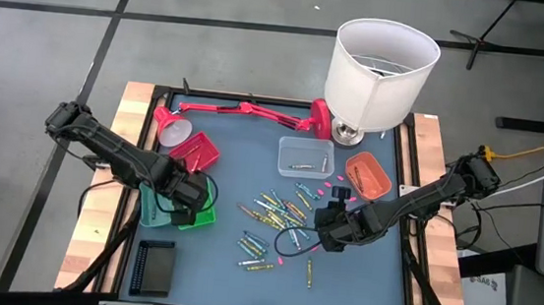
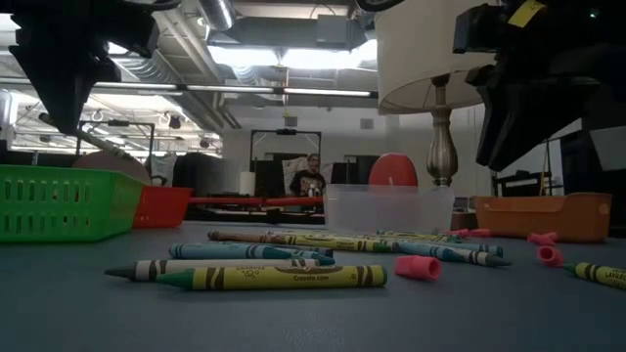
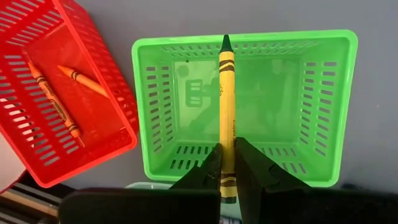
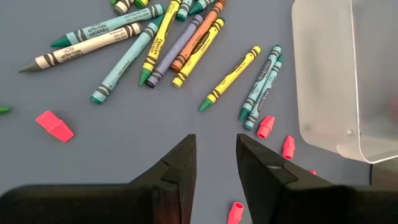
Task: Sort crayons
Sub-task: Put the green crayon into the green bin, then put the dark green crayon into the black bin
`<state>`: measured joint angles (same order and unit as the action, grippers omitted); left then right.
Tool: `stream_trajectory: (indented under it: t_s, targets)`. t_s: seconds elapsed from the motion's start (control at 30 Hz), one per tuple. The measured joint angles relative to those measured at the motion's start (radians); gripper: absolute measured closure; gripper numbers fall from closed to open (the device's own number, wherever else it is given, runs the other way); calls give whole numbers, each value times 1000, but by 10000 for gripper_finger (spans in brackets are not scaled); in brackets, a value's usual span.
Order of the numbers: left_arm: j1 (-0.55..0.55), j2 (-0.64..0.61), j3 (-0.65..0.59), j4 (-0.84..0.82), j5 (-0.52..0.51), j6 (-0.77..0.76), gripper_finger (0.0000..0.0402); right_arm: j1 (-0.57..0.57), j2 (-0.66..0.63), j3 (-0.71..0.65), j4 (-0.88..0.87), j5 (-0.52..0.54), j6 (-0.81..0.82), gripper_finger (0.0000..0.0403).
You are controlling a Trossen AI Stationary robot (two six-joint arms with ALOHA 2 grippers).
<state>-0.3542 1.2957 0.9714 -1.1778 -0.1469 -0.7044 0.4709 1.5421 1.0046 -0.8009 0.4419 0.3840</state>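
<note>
We see a blue-grey table top point(image 1: 251, 170) framed by pale wooden edges, on a grey floor marked with dark lines. A white-shaded lamp point(image 1: 380, 71) stands at the upper right of the high view, and a red desk lamp point(image 1: 241, 110) lies flat along the table's upper edge. In the low view, the room behind shows ceiling lights, ducts and a person point(image 2: 307, 179) far back at centre.

Trays sit around the middle: a red tray point(image 1: 196, 149) at centre left, a green tray point(image 1: 205, 213) just below it, a clear tray point(image 1: 305, 157) at upper centre, an orange tray point(image 1: 369, 175) to its right, and a dark tray point(image 1: 153, 266) at the lower left. The crayons point(image 1: 271, 222) lie scattered at the centre of the table, below the clear tray, with small pink bits point(image 1: 327, 189) among them. Two orange crayons point(image 3: 62, 93) lie in the red tray.

The left gripper point(image 3: 227, 163) hangs over the green tray, its fingers clamped on the lower end of a yellow-wrapped crayon point(image 3: 227, 106) with a dark green tip, which points out over the tray's inside.

The right gripper point(image 4: 216, 163) is right of centre in the high view, above bare table just beside the scattered crayons. Its fingers stand apart and hold nothing.
</note>
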Motion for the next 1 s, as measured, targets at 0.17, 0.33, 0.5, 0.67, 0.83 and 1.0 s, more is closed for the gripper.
stream_trajectory:
  t_s: [0.17,0.33,0.5,0.67,0.83,1.0]
  targets:
    - [0,0,0,0,1,-1,387,0,0,0,0,0,0,292]
    - [0,0,0,0,1,-1,345,0,0,0,0,0,0,292]
    - [0,0,0,13,1,-1,299,0,0,0,0,0,0,292]
    - [0,0,0,43,0,-1,273,0,0,0,0,0,0,292]
    - [0,0,0,100,-5,-1,265,0,0,0,0,0,0,292]
    - [0,1,0,232,-76,1,264,0,0,0,0,0,0,292]
